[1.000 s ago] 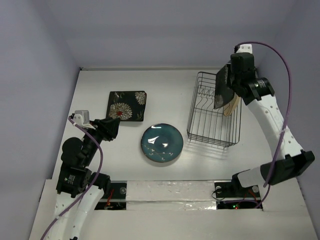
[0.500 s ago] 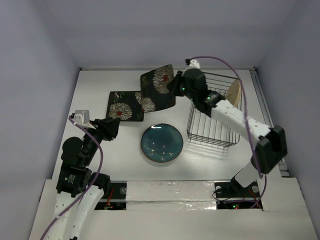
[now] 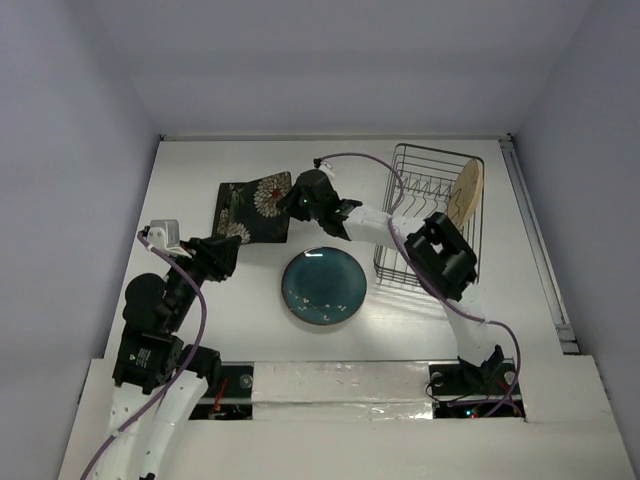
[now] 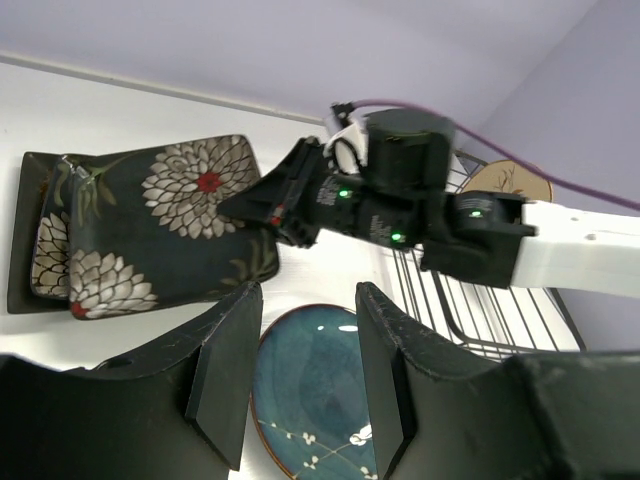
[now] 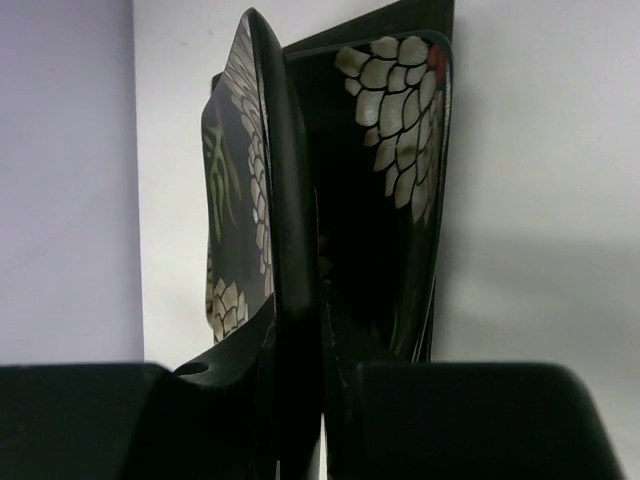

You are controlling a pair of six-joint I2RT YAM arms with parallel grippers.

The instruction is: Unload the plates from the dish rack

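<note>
My right gripper (image 3: pixel 293 203) is shut on a square black white-flowered plate (image 3: pixel 264 193), gripping its right edge and holding it tilted, low over a second square flowered plate (image 3: pixel 232 218) that lies on the table at the left. The right wrist view shows the held plate (image 5: pixel 283 170) edge-on between the jaws, with the lying plate (image 5: pixel 405 150) behind it. A round glossy teal plate (image 3: pixel 323 286) lies at the table's middle. A round cream plate (image 3: pixel 465 192) stands in the dark wire dish rack (image 3: pixel 425 250). My left gripper (image 3: pixel 224 256) is open and empty; the teal plate (image 4: pixel 310 385) shows between its fingers.
The right arm (image 3: pixel 385 222) stretches leftward from the rack across the back of the table. The left wrist view shows the right gripper (image 4: pixel 268 205) on the held plate (image 4: pixel 170 215), the rack (image 4: pixel 500 300) and the cream plate (image 4: pixel 512 181). Purple walls enclose the table.
My right gripper has carried the square flowered plate from the rack leftward and down over the other square plate. My left arm has not moved.
</note>
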